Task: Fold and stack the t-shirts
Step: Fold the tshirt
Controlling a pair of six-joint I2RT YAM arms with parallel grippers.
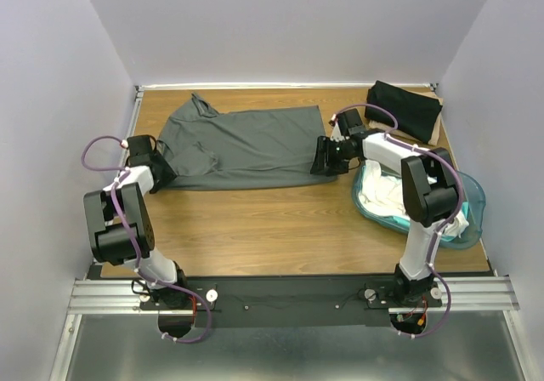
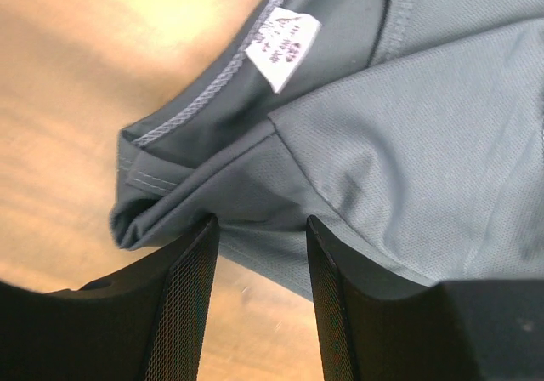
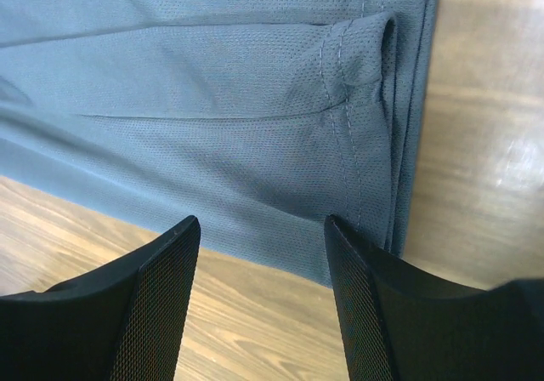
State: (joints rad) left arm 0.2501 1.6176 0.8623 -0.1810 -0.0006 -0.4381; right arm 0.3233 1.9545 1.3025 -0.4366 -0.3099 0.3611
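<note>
Left gripper (image 2: 260, 224), jaws parted, straddles a corner of the dark grey t-shirt (image 2: 408, 143); right gripper (image 3: 261, 224), also parted, straddles the opposite hem. The shirt lies lengthwise left-to-right on the far half of the table (image 1: 280, 228). Only the left wrist view shows its white label (image 2: 285, 49).

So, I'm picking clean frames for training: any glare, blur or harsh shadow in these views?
Left wrist: strong glare washes out the table, and the label print is blurred. Right wrist: grey t-shirt weave sharp, mild sheen on wood. Top external: even light, soft shadows.
</note>
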